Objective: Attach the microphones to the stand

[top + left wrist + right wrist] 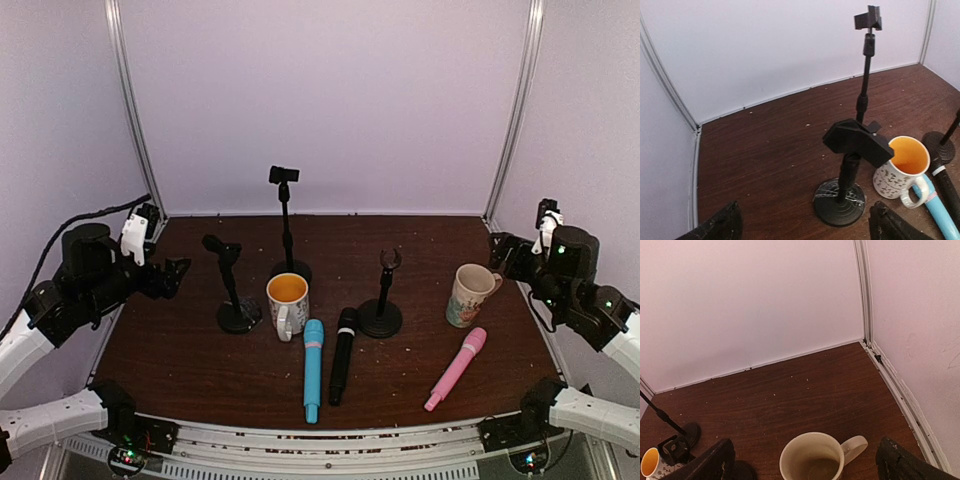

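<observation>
Nothing is attached yet. All three microphones lie flat on the tabletop (180,350), and every clip stands bare. Read from above, with twelve at the back wall, the blue mic (313,370) lies at about six. The black mic (342,356) lies just beside it towards five, and the pink mic (456,368) lies well apart at about four. All three have their heads pointing away from the arms. There are three stands: a tall stand (285,222) at about twelve, a left stand (233,288) at nine and a right stand (382,296) at three. There are also two mugs, an orange-lined mug (288,302) between the left and right stands and a beige mug (470,294) at about two. The left jaws hang released and empty at about ten, facing the left stand. The right jaws hang spread wide and empty at two, above the beige mug. By my reckoning the whole job remains: three pickups and three seatings, one mic per clip.
</observation>
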Motion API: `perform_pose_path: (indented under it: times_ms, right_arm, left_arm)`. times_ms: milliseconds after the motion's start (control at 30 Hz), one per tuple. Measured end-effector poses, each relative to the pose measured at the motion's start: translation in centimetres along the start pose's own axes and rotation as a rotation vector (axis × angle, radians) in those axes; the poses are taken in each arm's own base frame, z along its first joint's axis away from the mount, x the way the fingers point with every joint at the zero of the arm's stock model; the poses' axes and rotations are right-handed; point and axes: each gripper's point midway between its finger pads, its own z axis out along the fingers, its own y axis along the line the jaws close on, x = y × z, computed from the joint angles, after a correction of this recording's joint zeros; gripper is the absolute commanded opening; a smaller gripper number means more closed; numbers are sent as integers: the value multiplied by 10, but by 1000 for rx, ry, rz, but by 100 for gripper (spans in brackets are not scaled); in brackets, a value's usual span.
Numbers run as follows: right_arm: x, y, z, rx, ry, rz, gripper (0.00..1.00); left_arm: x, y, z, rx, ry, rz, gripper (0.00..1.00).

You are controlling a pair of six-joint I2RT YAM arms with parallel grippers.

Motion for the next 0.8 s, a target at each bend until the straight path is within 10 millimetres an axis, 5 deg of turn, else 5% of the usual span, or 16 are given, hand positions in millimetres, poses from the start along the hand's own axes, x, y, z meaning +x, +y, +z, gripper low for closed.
perform_pose_path:
  times_ms: [100, 300, 567, 800]
  right_arm:
    - [-10, 0, -8, -23, -47, 14, 100]
    - [-17, 24, -24, -203, -90, -39, 80]
    - [5, 76, -5, -381, 78, -84, 62]
    - [23, 129, -3, -505, 189, -126, 58]
  left_arm:
    - [-2, -17, -2, 99, -10, 10, 75]
    - [-23, -61, -10, 311, -32, 9, 75]
    - [-59, -146, -35, 572, -70, 65, 74]
    - [-29, -196, -13, 597, 52, 91, 74]
